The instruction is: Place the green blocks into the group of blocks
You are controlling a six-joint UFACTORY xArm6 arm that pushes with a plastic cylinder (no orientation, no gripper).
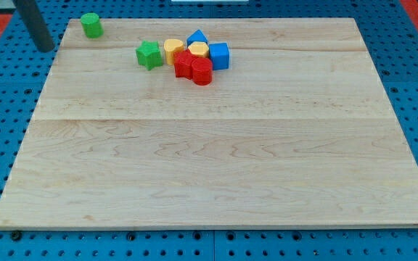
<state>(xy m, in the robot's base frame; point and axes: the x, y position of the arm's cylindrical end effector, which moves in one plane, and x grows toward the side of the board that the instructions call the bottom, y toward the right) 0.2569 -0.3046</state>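
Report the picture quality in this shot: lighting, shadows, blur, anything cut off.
Camera view: even, soft light, no glare on the wooden board; only faint short shadows under the clustered blocks, such as the red block. The green star block and the green cylinder are sharp. My tip sits off the board's left edge; the rod's upper part is cut off by the frame.
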